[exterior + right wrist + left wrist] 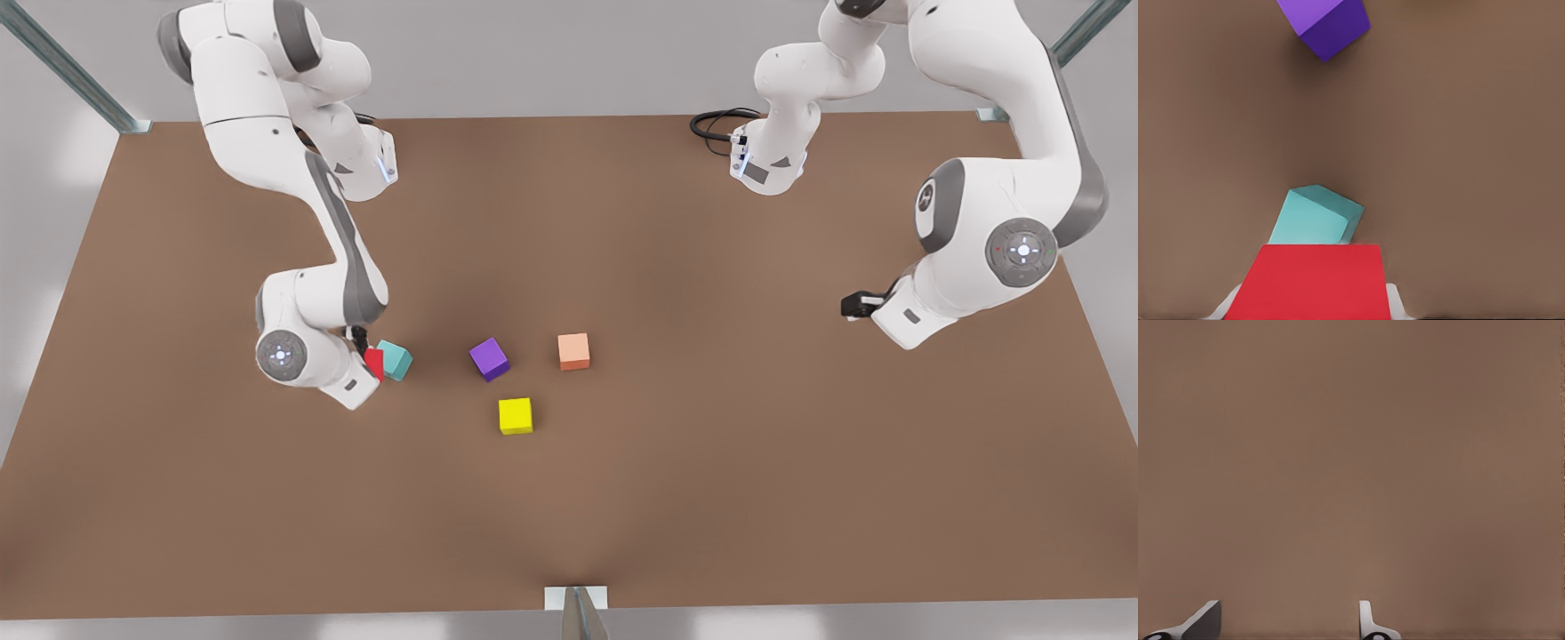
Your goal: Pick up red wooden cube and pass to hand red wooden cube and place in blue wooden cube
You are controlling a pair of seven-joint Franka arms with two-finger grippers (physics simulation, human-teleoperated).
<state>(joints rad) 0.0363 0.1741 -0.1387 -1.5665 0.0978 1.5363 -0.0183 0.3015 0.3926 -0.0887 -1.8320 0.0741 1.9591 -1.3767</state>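
Right pincer (369,356) grips the small red wooden cube (1309,281) above the brown tabletop near the teal-blue wooden cube (1317,217). Left pincer (1288,623) waits, fingers parted, holding nothing.

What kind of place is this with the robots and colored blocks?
Probably a make-believe robot test lab inside a computer. Two white arms stand over a bare brown table with metal frame posts; the right gripper holds the red wooden cube beside the blue wooden cube.

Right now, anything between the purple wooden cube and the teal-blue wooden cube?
No. Front view shows bare brown table between the purple wooden cube and the teal-blue wooden cube.
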